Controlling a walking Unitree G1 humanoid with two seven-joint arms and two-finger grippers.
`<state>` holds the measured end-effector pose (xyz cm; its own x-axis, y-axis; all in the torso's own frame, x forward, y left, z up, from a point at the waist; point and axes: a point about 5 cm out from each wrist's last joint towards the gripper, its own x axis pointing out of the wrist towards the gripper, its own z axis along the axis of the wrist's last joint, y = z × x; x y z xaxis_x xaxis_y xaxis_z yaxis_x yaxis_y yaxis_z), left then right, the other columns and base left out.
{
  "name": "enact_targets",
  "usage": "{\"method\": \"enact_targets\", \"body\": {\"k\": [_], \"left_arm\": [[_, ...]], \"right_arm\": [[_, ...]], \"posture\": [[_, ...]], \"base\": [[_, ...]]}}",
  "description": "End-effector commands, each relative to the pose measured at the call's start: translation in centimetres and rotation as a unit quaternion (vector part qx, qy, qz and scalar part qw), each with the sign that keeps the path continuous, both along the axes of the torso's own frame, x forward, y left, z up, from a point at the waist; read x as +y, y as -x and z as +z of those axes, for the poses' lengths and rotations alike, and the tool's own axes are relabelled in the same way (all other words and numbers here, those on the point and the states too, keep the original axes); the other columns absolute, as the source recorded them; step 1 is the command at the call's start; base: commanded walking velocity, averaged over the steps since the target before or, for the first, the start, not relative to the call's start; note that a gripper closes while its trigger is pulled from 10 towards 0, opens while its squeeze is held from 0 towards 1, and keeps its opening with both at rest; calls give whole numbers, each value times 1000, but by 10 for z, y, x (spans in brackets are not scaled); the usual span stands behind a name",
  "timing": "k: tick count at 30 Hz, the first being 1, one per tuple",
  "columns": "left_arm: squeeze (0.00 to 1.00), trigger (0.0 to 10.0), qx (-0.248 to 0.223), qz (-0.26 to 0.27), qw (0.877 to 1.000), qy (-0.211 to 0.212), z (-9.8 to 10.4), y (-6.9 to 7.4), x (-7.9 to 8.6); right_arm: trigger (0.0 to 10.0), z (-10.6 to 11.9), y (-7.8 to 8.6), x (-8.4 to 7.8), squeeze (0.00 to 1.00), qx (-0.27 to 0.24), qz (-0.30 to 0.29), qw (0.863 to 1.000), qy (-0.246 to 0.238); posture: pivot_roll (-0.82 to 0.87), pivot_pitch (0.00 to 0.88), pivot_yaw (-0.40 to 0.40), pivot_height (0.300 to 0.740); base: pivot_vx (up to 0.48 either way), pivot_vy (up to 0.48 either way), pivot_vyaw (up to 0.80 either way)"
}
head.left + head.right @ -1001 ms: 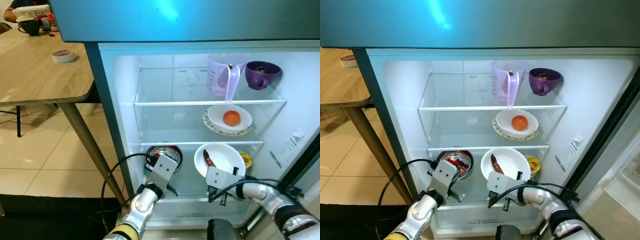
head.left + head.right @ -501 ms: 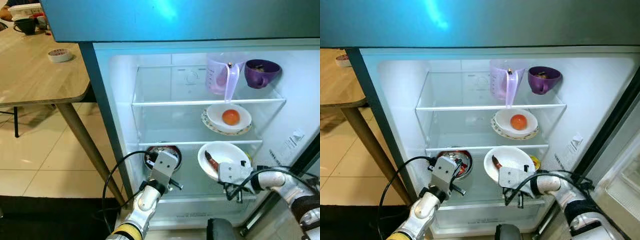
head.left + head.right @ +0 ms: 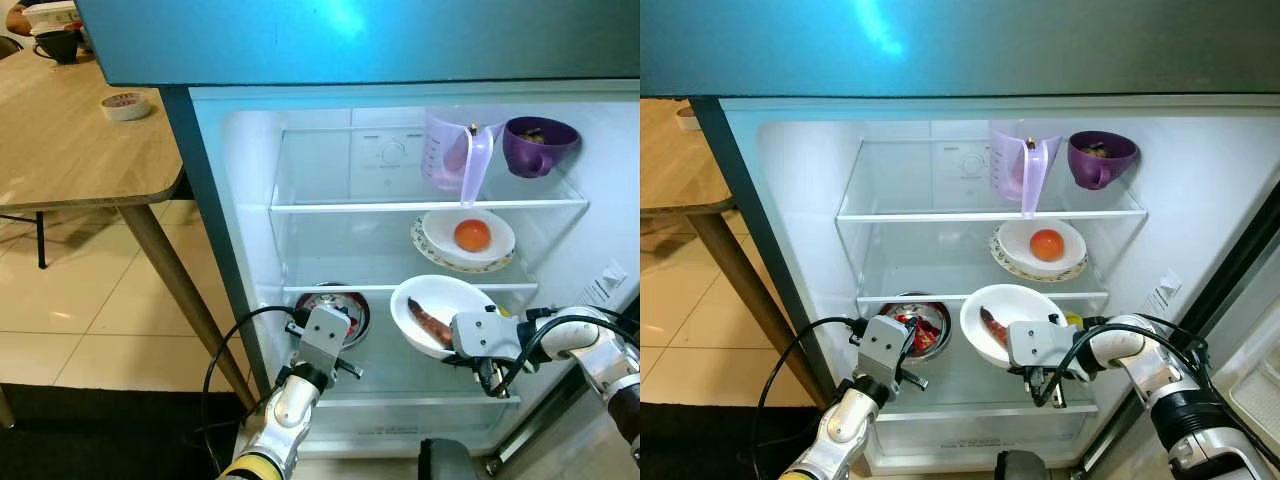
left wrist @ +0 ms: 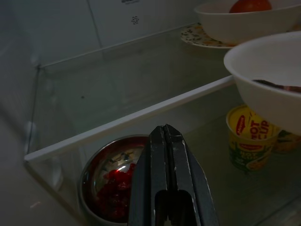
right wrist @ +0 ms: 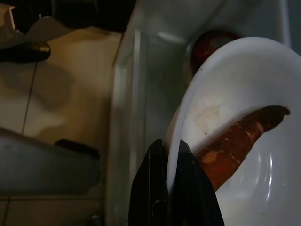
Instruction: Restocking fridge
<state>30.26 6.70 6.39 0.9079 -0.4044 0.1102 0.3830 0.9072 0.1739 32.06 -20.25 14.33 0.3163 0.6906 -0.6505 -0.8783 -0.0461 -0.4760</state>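
The fridge interior (image 3: 350, 240) is glowing bright white from within, washing out its walls. A cyan glare streak (image 3: 345, 22) is reflecting off the freezer door above. Both wrist views are showing dim, murky, softly focused scenes.

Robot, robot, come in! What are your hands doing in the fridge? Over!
Right hand pinching white bowl rim. Left hand shut, near metal bowl. Yellow cup behind bowl.

Jug (image 3: 447, 150), mug (image 3: 538, 146) on top shelf; fruit bowl (image 3: 468, 236) below; metal bowl (image 3: 335, 302) lowest, probably left of cup (image 4: 248, 142).
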Motion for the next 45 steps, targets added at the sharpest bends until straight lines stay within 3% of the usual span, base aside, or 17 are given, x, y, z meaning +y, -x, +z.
{"method": "enact_targets", "body": {"k": [1, 4, 8, 16, 19, 22, 29, 31, 45], "left_arm": [[0, 10000, -5, 18, 1000, 8, 1, 0, 7], [0, 10000, -6, 21, 1000, 13, 2, -1, 7], [0, 10000, -18, 41, 998, 37, 6, -1, 12], [0, 10000, -18, 63, 997, 50, 6, -1, 17], [0, 10000, -17, 65, 996, 51, 6, 0, 18], [0, 10000, -13, 66, 997, 50, 4, 1, 19], [0, 10000, -13, 66, 996, 50, 4, 1, 18], [0, 10000, -14, 67, 996, 50, 5, 1, 18], [0, 10000, -11, 68, 996, 58, 6, 1, 16]], "right_arm": [[10000, 10, -3, 13, 0, -27, 16, 999, -20], [10000, 12, -4, 17, 0, -33, 22, 999, -21], [10000, 16, -8, 36, 0, -46, 45, 998, -18], [10000, 26, -26, 52, 0, -92, 25, 995, -4], [10000, 29, -30, 58, 0, -101, 27, 995, -4], [10000, 29, -36, 74, 0, -104, 38, 994, 2], [10000, 27, -43, 86, 0, -119, 27, 992, 10], [10000, 28, -46, 99, 0, -122, 30, 992, 0], [10000, 30, -61, 120, 0, -166, -27, 986, -4]], "posture": [[-84, 0, 16, 516], [-84, 0, 16, 516], [-81, 0, 12, 516], [-79, 0, 8, 516], [-79, 0, 8, 516], [-76, 0, 9, 516], [-76, 0, 9, 516], [-73, 0, 5, 516], [-69, 0, 1, 516]], "base": [[0, 0, 0], [0, 0, 0], [0, 0, 0], [0, 0, 0], [0, 0, 0], [0, 0, 0], [0, 0, 0], [0, 0, 0], [0, 0, 0]]}}
